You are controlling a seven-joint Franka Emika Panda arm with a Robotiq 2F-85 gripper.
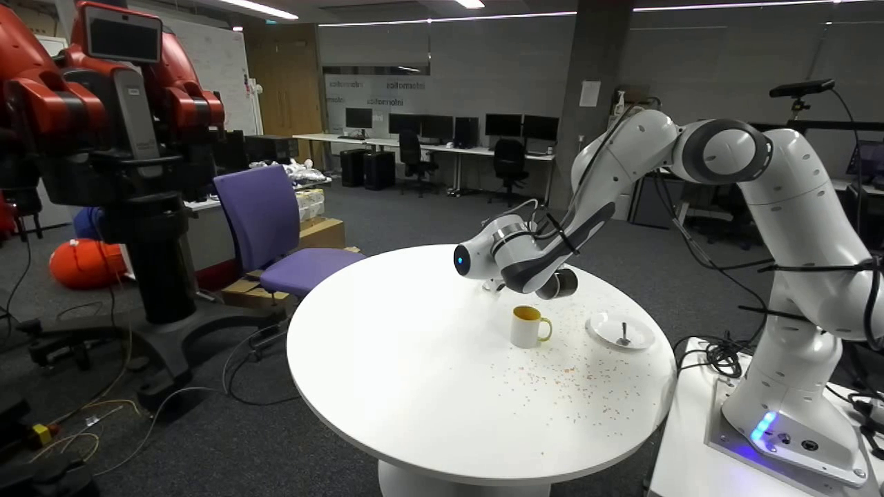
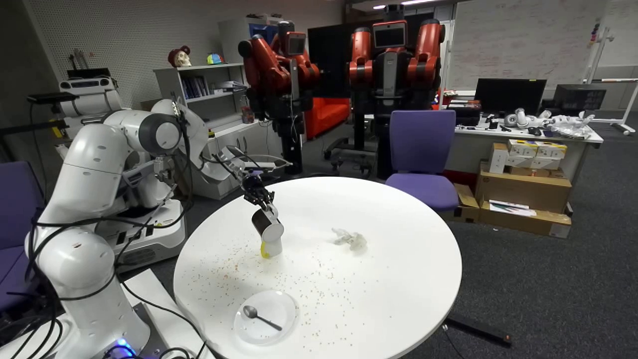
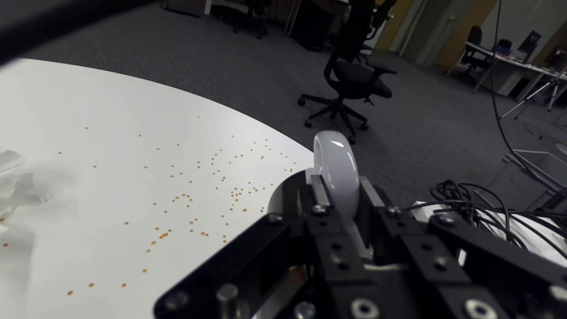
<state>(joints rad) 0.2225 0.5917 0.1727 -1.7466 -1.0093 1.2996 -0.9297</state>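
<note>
Grab looks pretty much done: the mug [image 2: 266, 225] is pinched by its handle [image 3: 336, 166] in the gripper [image 3: 343, 191], tipped sideways near the cup [image 1: 524, 330], but it's not set down yet, and whether it's been emptied can't be told.

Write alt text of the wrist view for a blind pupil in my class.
A black gripper grips a mug by its white handle. Orange bits dot the white table, with crumpled material at the left edge; a black office chair stands beyond.
</note>
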